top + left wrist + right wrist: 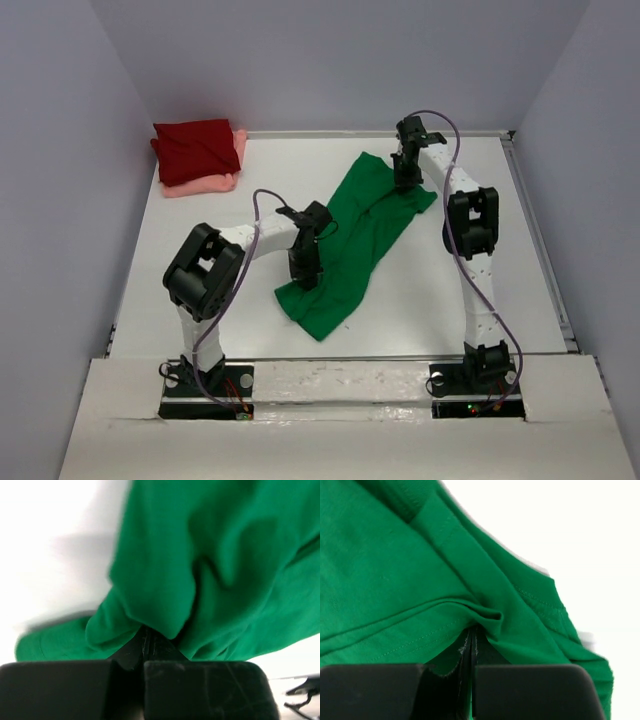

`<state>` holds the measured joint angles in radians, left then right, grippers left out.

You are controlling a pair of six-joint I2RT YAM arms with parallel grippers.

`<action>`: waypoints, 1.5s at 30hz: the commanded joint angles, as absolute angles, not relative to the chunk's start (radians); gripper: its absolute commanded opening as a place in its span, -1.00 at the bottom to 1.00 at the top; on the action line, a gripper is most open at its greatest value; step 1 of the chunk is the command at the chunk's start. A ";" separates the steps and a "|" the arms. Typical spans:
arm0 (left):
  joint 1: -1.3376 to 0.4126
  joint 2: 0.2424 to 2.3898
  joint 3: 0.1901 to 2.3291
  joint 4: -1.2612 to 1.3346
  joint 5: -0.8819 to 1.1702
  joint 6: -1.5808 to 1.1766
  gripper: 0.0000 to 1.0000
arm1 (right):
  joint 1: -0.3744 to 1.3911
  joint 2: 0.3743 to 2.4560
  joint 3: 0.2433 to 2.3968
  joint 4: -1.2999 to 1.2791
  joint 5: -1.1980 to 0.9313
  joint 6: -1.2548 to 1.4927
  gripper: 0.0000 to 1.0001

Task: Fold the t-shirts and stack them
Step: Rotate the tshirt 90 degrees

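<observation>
Mid-table: 1 green t-shirt [352, 245], near end clamped in left gripper [304, 278], far end in right gripper [405, 180], jaws closed; table [470, 150] open along right edge.

No writing, label, brand or number can be read in any view. The green shirt [365, 235], red shirt [195, 148] and pink shirt [203, 185] show plain cloth only.

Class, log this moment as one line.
left gripper: shut on green shirt | right gripper: shut on green shirt | red shirt on pink shirt, far-left corner
</observation>
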<state>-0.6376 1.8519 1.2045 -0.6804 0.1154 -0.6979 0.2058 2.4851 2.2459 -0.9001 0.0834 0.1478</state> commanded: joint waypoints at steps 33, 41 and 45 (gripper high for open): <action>-1.124 1.927 1.710 -1.040 -0.179 -0.960 -1.00 | 0.135 2.545 2.547 -0.913 -0.209 0.040 -1.00; -1.007 2.074 2.087 -1.075 -0.317 -0.744 -1.00 | 0.205 2.373 2.444 -0.903 -0.126 0.021 -0.75; -0.908 2.105 2.193 -0.999 -0.267 -0.600 -1.00 | 0.225 2.281 2.402 -0.928 -0.048 0.049 -0.53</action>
